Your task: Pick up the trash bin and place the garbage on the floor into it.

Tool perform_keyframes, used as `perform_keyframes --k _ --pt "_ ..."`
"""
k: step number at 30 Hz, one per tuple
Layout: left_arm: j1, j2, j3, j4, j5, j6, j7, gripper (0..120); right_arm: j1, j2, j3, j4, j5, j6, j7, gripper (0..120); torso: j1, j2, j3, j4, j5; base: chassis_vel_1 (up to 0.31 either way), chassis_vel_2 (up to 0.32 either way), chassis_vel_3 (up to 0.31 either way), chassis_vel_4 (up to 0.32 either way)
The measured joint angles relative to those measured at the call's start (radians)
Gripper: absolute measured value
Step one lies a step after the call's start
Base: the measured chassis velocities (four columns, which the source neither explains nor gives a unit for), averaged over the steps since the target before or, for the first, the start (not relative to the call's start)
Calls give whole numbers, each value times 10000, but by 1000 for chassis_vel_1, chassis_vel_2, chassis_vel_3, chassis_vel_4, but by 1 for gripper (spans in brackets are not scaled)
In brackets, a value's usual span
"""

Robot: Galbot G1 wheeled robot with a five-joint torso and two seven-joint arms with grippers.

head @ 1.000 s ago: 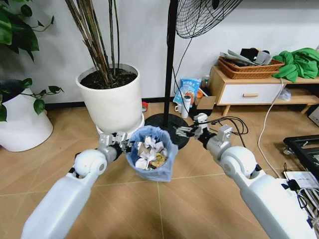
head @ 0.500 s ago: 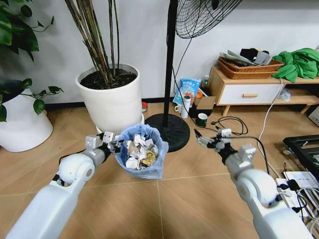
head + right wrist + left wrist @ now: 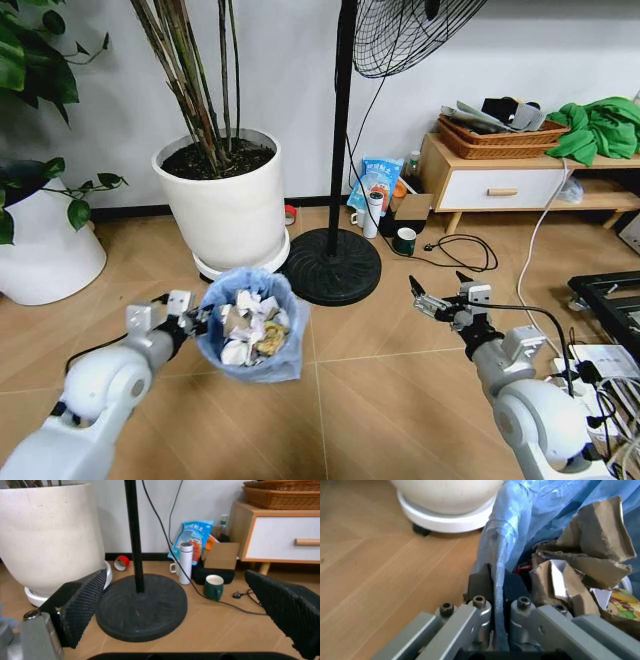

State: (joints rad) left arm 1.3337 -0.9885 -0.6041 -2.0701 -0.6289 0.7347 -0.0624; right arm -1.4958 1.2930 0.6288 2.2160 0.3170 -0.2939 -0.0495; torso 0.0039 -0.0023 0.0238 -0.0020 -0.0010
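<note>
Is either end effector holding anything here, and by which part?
The left end effector holds the trash bin by its bag-covered rim, fingers pinching the wall. The right end effector is open and empty.

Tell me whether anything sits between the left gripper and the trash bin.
Nothing does: the left gripper is shut on the trash bin, with the blue bag rim pinched between its fingers. The right gripper hangs open, apart from it.

trash bin [image 3: 250,325]: crinkly, glossy light blue plastic liner
garbage [image 3: 580,573]: torn brown cardboard, crumpled white paper
floor [image 3: 380,400]: smooth tan wood
left gripper [image 3: 492,592]: matt grey metal
</note>
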Motion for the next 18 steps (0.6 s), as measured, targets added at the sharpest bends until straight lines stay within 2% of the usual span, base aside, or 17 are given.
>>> perform_keyframes --k 7,13,18 --pt "765 -369 -483 -315 442 -109 88 0 -632 390 166 387 -719 180 -14 100 0 0 0 -3 1 0 0 0 0" --pt "920 -465 -563 -396 551 -166 168 0 -683 481 -81 442 -1010 221 48 100 1 -1 1 -2 1 0 0 0 0" --pt "933 -560 -645 -402 557 -195 180 0 -743 577 -403 445 -1316 234 83 100 1 -1 0 -5 2 89 61 -89 -83"
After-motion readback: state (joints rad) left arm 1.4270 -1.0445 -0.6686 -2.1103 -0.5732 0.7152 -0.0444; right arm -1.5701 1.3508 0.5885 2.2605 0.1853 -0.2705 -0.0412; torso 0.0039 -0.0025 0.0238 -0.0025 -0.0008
